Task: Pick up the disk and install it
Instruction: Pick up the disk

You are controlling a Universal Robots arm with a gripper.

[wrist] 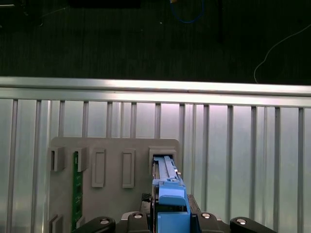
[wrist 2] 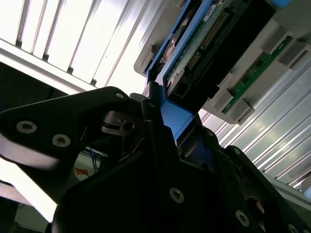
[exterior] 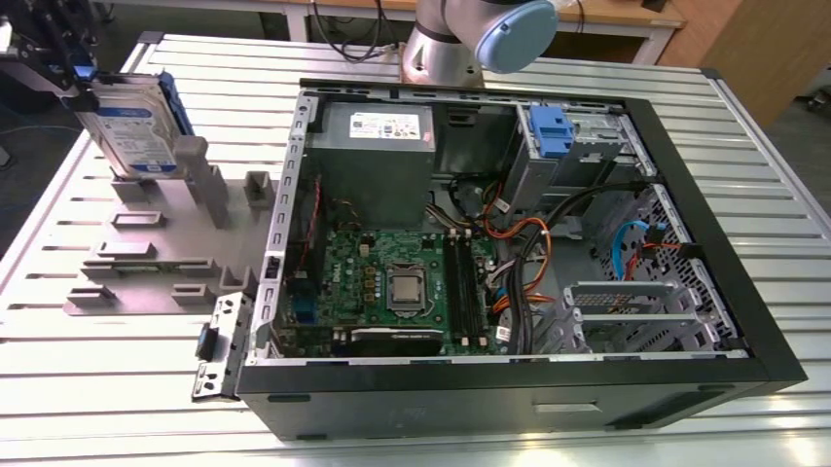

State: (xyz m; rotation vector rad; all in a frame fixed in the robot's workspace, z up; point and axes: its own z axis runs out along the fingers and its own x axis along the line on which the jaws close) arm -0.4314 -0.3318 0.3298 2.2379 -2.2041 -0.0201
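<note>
Nearest in the exterior view, the open computer case (exterior: 520, 243) sat on the bench (exterior: 117, 389), with the grey fixture (exterior: 143, 268) at its 9 o'clock. Farther, at 10 o'clock, the disk (exterior: 130, 131) stood on edge in the fixture, long axis upright. It was silver, blue-framed and blue-white labelled, and the gripper (exterior: 78, 83) had its jaws clamped on its top.

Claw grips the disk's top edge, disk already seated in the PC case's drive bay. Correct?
Not seated. In the exterior view the claw grips the disk by its top edge, but the disk stands upright at the grey fixture, outside the PC case.
</note>
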